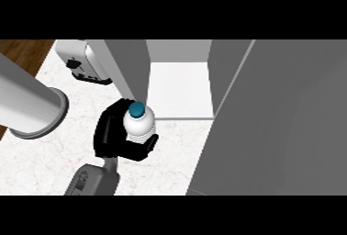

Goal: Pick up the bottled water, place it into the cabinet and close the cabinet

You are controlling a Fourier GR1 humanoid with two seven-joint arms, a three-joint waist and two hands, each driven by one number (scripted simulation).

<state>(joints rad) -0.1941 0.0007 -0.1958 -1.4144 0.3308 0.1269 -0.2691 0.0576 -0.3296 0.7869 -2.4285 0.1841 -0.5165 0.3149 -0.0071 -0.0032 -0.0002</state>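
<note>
Black fingers of the left hand (112, 133) curl round the upright bottled water (139, 123), forearm rising from below, just before the open cabinet (180, 89).

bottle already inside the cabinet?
No: the bottled water sits in the curled hand over the counter, in front of the open cabinet.
</note>
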